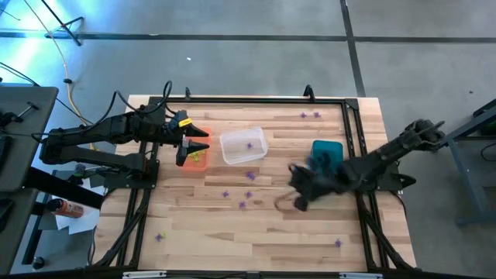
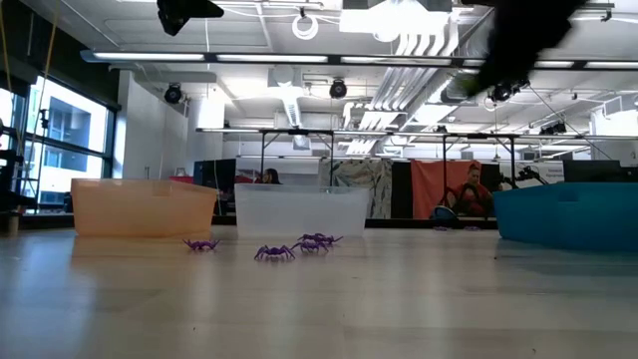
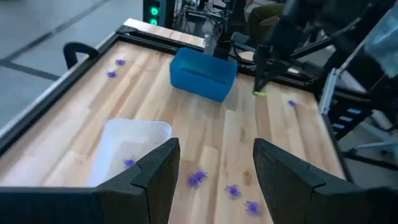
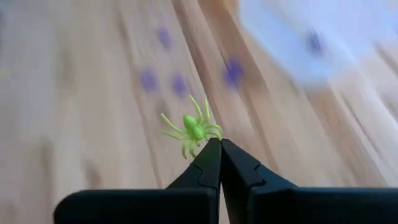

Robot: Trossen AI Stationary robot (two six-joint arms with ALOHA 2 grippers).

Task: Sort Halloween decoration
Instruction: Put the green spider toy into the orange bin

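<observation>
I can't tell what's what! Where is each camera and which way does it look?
High: overhead, straight down; both arms, table.
Low: table height, across to the room; arms overhead.
Left wrist: past the open left end effector to the clear bin.
Right wrist: shut right end effector pinching a green spider.
Shared: purple spiders show in all.

Three bins (image 1: 244, 146) stand in a row across the table (image 1: 263, 232), spiders (image 1: 242, 204) scattered before them.

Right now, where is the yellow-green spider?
The yellow-green spider is pinched in the right gripper's shut fingers, above the table's right half, near the teal bin.
</observation>
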